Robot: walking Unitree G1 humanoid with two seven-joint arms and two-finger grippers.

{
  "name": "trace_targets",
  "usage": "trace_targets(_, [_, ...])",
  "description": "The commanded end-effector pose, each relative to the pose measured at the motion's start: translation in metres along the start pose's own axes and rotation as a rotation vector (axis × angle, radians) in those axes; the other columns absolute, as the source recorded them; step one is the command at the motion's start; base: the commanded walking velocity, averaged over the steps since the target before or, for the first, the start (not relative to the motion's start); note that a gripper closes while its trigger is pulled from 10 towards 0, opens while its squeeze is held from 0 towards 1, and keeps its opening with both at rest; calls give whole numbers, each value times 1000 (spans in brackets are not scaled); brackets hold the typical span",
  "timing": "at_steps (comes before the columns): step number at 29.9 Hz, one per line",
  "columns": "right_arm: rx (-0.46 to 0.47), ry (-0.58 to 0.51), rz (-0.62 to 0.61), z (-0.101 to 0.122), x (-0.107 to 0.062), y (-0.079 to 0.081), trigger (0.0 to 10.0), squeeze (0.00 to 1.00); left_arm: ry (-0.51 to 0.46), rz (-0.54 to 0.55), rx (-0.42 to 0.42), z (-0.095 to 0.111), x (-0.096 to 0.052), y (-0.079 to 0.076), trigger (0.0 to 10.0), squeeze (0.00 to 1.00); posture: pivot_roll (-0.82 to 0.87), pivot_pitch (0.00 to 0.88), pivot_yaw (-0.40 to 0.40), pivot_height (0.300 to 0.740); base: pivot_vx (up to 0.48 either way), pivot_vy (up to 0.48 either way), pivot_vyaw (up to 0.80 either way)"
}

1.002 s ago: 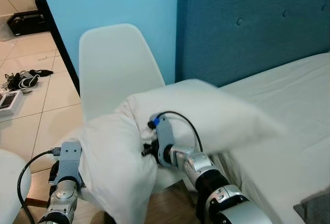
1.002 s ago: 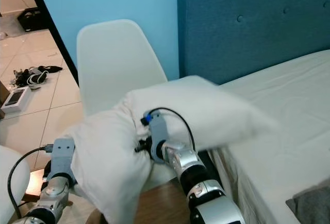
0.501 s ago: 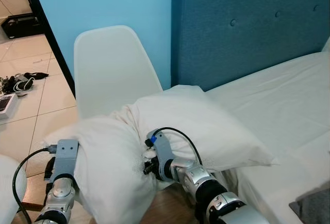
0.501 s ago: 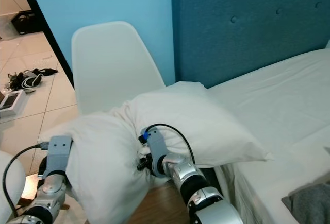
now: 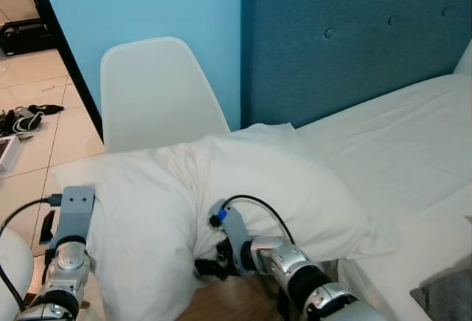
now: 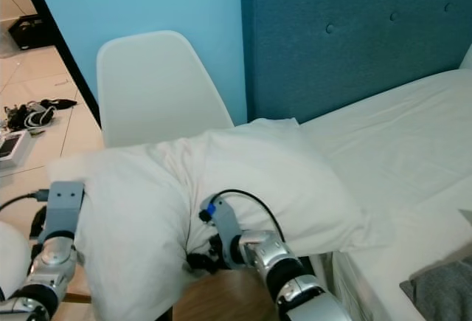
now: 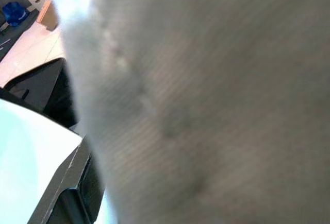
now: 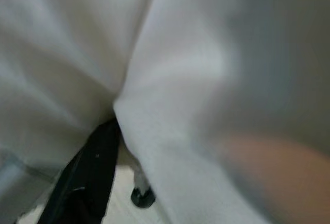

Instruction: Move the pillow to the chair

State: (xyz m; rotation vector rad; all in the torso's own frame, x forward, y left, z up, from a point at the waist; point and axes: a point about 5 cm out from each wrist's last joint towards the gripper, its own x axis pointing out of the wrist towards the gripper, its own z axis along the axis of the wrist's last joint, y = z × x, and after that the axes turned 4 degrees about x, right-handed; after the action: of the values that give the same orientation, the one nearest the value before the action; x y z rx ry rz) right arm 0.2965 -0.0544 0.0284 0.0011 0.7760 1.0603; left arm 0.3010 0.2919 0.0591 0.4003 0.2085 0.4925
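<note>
Both grippers, left (image 5: 110, 247) and right (image 5: 209, 266), cradle the pillow (image 5: 221, 188) above the chair (image 5: 155, 92); I can't tell the fingers' state.

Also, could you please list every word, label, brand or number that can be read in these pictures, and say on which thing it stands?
There are none: no readable text on the pillow, the chair, the headboard or the bed.
The small things on the floor are too small to read.

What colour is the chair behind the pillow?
White; the chair shows best in the left eye view.
</note>
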Motion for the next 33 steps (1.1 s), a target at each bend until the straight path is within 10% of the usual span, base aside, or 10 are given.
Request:
trace_targets(1, [-57, 0, 46, 2, -2, 3, 10000, 1000, -43, 22, 1, 10, 5, 7, 10000, 0, -83, 66, 14, 501, 0, 0, 0])
trace_targets(11, [-161, 62, 132, -14, -44, -15, 10000, 1000, -55, 104, 22, 14, 12, 27, 10000, 0, -89, 70, 14, 501, 0, 0, 0])
trace_targets(14, [-162, 8, 153, -12, -59, -18, 10000, 231, -32, 150, 52, 11, 13, 39, 10000, 0, -90, 71, 17, 501, 0, 0, 0])
trace_targets(15, [-162, 8, 153, -12, -59, -18, 10000, 231, -32, 150, 52, 11, 13, 39, 10000, 0, -90, 71, 17, 501, 0, 0, 0])
trace_targets(16, [-161, -11, 152, -10, -63, -19, 10000, 0, -22, 159, 60, 9, 13, 41, 10000, 0, -88, 72, 18, 501, 0, 0, 0])
trace_targets(33, [-78, -289, 264, 20, -91, -11, 10000, 0, 43, 282, 196, -4, 9, 61, 10000, 0, -81, 73, 22, 501, 0, 0, 0])
